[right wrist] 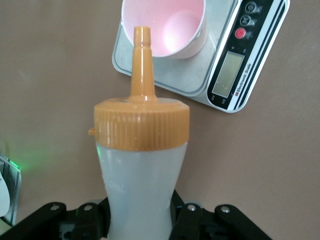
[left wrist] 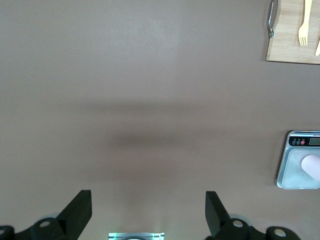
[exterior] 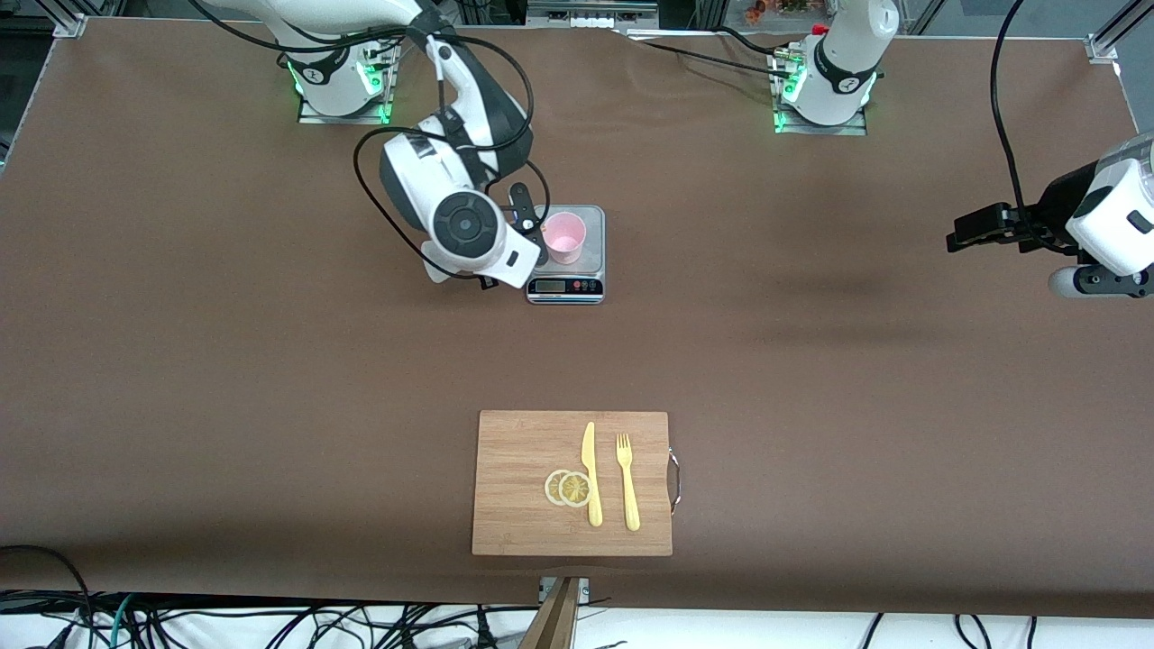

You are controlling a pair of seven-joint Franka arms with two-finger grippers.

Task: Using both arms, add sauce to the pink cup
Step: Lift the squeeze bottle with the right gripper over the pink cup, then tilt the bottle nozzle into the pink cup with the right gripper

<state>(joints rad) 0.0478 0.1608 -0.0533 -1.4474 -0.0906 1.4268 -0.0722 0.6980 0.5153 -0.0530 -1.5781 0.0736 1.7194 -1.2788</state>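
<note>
The pale pink cup point(exterior: 565, 236) point(right wrist: 165, 27) stands upright on a small silver kitchen scale point(exterior: 590, 221) point(right wrist: 227, 75). My right gripper point(right wrist: 142, 215) is shut on the body of the whitish sauce bottle point(right wrist: 142, 175). In the right wrist view the bottle's orange nozzle point(right wrist: 141, 65) points at the cup and its tip lines up with the rim. In the front view the right wrist point(exterior: 464, 225) sits beside the scale and hides the bottle. My left gripper point(exterior: 969, 236) point(left wrist: 148, 200) waits open and empty over bare table at the left arm's end.
A wooden cutting board point(exterior: 523, 469) point(left wrist: 290, 45) lies nearer the front camera than the scale. On it are a yellow knife point(exterior: 590, 473), a yellow fork point(exterior: 627, 482) and two lemon slices point(exterior: 568, 488). Brown tabletop lies between the scale and the board.
</note>
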